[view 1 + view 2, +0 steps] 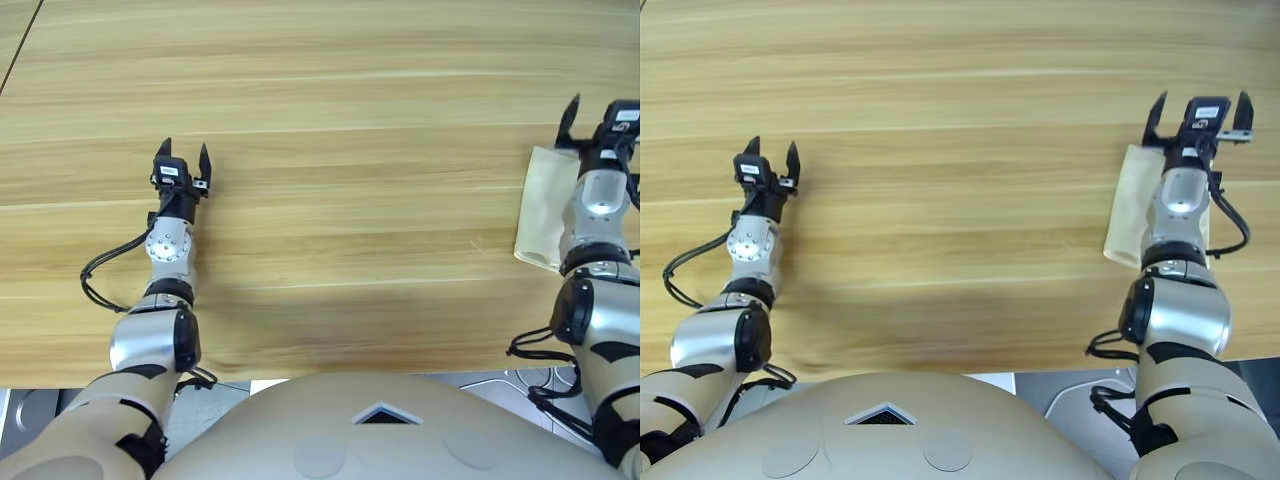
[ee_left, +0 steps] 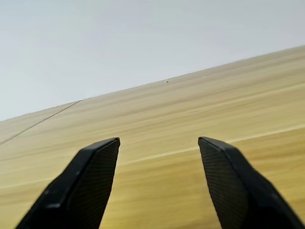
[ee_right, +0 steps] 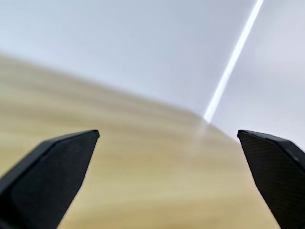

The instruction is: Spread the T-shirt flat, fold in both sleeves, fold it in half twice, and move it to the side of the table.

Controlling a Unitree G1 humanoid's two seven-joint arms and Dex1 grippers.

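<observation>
T-shirt (image 1: 1126,210) lies folded small at the right side of the bench (image 1: 940,100). The left end effector (image 1: 772,145) has fingers part open, the right end effector (image 1: 1198,102) has fingers spread wide, and both hold nothing. Task looks essentially complete.

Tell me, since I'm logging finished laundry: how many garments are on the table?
1. The folded T-shirt lies near the right edge of the table, partly under the right arm, which may hide some of it.
</observation>
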